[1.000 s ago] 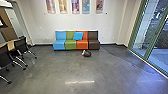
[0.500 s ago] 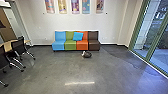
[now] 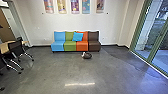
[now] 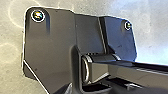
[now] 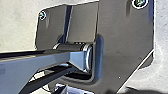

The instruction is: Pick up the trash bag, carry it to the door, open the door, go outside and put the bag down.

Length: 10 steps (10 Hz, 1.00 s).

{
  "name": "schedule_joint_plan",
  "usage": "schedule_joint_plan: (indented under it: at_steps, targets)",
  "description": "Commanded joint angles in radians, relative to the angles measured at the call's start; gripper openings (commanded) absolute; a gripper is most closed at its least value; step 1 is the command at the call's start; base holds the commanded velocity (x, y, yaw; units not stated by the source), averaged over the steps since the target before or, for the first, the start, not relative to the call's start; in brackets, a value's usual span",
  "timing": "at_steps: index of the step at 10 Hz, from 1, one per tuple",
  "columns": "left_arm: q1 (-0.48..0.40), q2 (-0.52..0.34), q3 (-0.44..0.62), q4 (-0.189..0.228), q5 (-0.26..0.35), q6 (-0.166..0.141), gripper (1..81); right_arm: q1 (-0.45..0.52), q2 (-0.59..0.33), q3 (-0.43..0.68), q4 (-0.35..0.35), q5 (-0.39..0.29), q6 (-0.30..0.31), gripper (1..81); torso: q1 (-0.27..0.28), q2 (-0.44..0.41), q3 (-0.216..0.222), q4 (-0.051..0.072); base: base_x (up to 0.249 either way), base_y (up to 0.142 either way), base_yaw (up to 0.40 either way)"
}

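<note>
The robot [image 4: 52, 47] has rolled a bit nearer the couch [image 3: 94, 46], with the trash bag [image 3: 87, 55] on the floor [image 3: 75, 72] just in front of it, and I can't tell if the grippers are wide or narrow. Rolling too far could shove the bag under the couch. There's lots of room in front, between chairs [image 3: 16, 48] left of the couch and glass [image 3: 146, 41] right of it.
</note>
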Motion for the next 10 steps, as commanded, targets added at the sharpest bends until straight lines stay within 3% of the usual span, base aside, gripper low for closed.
schedule_joint_plan:
  at_steps: [1, 10]
  targets:
    - [-0.035, -0.008, 0.008, 0.001, 0.055, 0.004, 81.1, 0.028, -0.010, 0.014, -0.005, -0.058, -0.003, 81.1, 0.000, 0.000, 0.000, 0.000, 0.172, 0.000, 0.000]
    - [-0.035, -0.011, 0.008, -0.003, 0.053, 0.004, 81.1, 0.028, -0.008, 0.014, -0.003, -0.055, -0.003, 81.1, 0.000, 0.000, 0.000, 0.000, 0.172, 0.000, 0.000]
